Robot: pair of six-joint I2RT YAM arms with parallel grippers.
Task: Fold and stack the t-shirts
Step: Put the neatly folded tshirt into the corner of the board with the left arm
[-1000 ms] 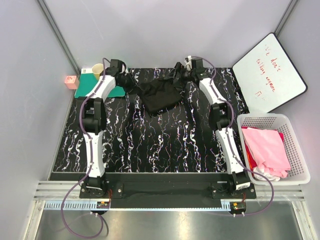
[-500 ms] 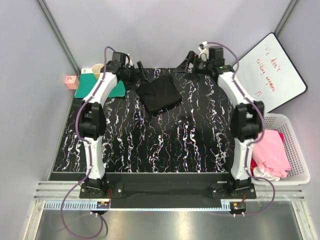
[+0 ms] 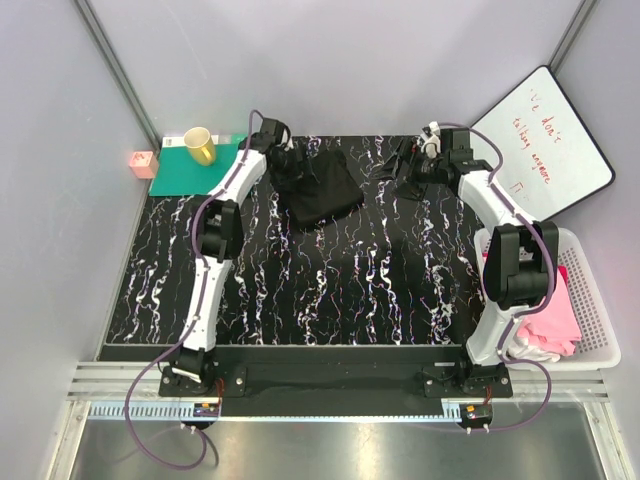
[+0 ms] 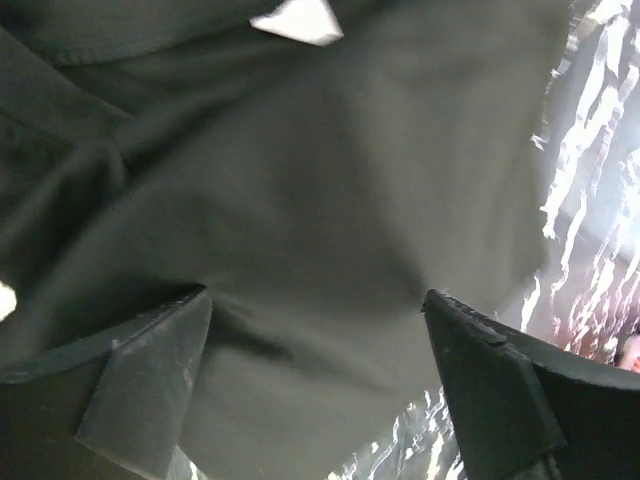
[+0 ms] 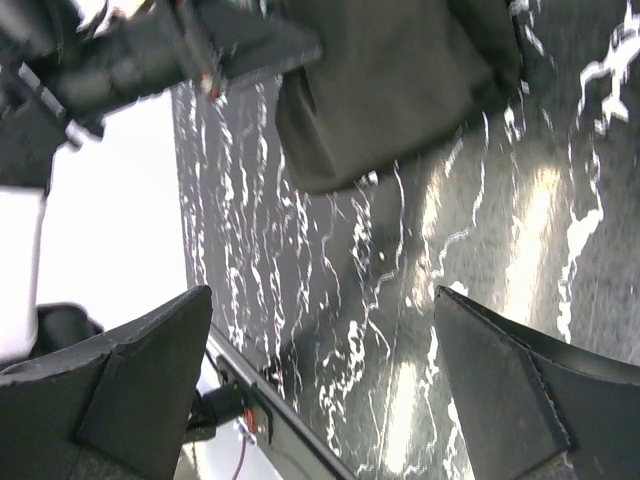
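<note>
Black folded cloth t-shirt [image 3: 322, 195] lies beneath your left gripper [image 3: 290, 168], spread wide and empty: smooth its near edge flat. Right gripper [image 3: 408, 170], also open and empty, stands apart; route it clear.

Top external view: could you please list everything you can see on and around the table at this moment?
black t-shirt: one, black, folded at the far middle of the table
pink t-shirt: at least one, bright pink, in the basket
white garment: one, white, near corner of the basket
basket: one, white, right of the table
whiteboard: one, white with red writing, far right
cup: one, yellow, on the mat
mat: one, teal-green, far left corner
small box: one, pink, left of the mat
table: one, black with white veins
left gripper: open, over the black t-shirt
right gripper: open, over bare table
</note>
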